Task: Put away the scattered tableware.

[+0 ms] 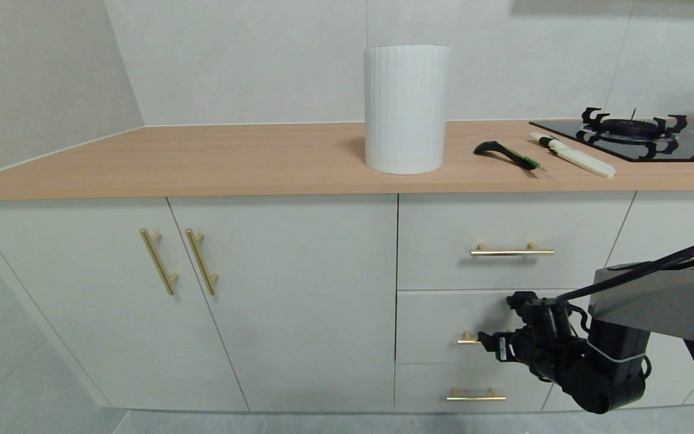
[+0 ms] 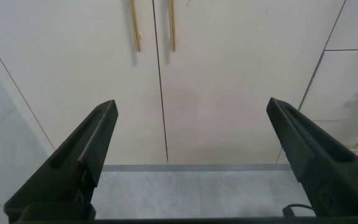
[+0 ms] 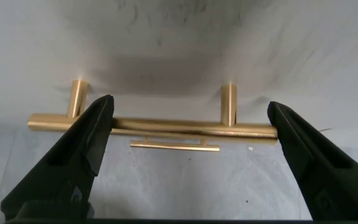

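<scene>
A black spoon with a green-tipped handle (image 1: 506, 154) and a white knife (image 1: 573, 155) lie on the wooden countertop (image 1: 202, 160), right of a tall white ribbed container (image 1: 406, 108). Low in front of the drawers, my right gripper (image 1: 491, 343) (image 3: 190, 113) is open. Its fingers stand spread along the length of the middle drawer's brass handle (image 3: 160, 126) (image 1: 468, 340) without closing on it. My left gripper (image 2: 191, 107) is open and holds nothing, facing the lower cabinet doors (image 2: 229, 93) near the floor.
A black gas hob (image 1: 636, 135) sits at the counter's right end. The top drawer handle (image 1: 512, 251) and bottom drawer handle (image 1: 476, 396) (image 3: 174, 145) are brass bars. Two cabinet doors with brass handles (image 1: 158, 261) (image 2: 135, 25) are on the left.
</scene>
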Robot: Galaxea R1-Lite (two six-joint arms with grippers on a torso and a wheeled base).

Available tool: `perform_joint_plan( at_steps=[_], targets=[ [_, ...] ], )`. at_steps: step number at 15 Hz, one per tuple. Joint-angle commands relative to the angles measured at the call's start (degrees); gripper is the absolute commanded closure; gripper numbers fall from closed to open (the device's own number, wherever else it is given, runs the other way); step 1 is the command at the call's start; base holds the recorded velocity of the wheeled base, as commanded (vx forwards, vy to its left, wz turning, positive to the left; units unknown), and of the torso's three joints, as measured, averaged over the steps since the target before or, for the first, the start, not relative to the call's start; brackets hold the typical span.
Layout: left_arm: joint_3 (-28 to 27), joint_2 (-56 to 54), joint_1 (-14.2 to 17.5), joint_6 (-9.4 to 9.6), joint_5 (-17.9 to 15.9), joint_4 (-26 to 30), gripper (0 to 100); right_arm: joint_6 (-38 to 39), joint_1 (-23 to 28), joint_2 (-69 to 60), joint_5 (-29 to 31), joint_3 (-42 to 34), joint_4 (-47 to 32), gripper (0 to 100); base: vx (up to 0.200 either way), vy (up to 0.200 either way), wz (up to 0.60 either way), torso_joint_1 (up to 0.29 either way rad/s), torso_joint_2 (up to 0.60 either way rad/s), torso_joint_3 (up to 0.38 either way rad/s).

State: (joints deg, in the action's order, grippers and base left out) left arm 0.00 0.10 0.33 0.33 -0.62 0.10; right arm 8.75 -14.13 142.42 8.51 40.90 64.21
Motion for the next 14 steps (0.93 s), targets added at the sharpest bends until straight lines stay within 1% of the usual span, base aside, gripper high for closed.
perform_joint_plan(
  at_steps=[1, 5, 6, 7, 9, 10, 11, 13, 14],
  targets=[
    [0.0, 0.0, 0.0, 0.02, 0.0, 0.0, 0, -0.1, 0.0, 0.2, 0.0, -0.1, -0.3, 0, 0.0, 0.0, 0.0, 0.0, 0.0, 0.0],
    [0.0, 0.0, 0.0, 0.02, 0.0, 0.0, 0, -0.1, 0.0, -0.7, -0.1, -1.3, -0.3, 0, 0.0, 0.0, 0.0, 0.0, 0.0, 0.0],
    [0.0, 0.0, 0.0, 0.02, 0.0, 0.0, 0, -0.1, -0.2, -4.2, -0.2, -4.3, -1.5, 0, 0.0, 0.0, 0.0, 0.0, 0.0, 0.0],
    [0.0, 0.0, 0.0, 0.02, 0.0, 0.0, 0, -0.2, -0.6, -9.0, -1.0, -7.6, -4.4, 0, 0.0, 0.0, 0.0, 0.0, 0.0, 0.0],
    [0.0, 0.0, 0.0, 0.02, 0.0, 0.0, 0, -0.8, -1.8, -22.8, -3.8, -10.8, -14.5, 0, 0.0, 0.0, 0.0, 0.0, 0.0, 0.0],
    [0.0, 0.0, 0.0, 0.02, 0.0, 0.0, 0, -0.8, -2.0, -26.7, -4.4, -10.8, -17.3, 0, 0.0, 0.0, 0.0, 0.0, 0.0, 0.0],
    [0.0, 0.0, 0.0, 0.02, 0.0, 0.0, 0, -0.8, -3.6, -38.1, -4.6, -10.3, -26.2, 0, 0.0, 0.0, 0.0, 0.0, 0.0, 0.0],
    [0.0, 0.0, 0.0, 0.02, 0.0, 0.0, 0, -0.8, -5.0, -49.9, -4.8, -7.7, -36.9, 0, 0.0, 0.0, 0.0, 0.0, 0.0, 0.0],
    [0.0, 0.0, 0.0, 0.02, 0.0, 0.0, 0, -0.7, -5.1, -53.1, -4.8, -6.5, -40.5, 0, 0.0, 0.0, 0.0, 0.0, 0.0, 0.0]
  ],
)
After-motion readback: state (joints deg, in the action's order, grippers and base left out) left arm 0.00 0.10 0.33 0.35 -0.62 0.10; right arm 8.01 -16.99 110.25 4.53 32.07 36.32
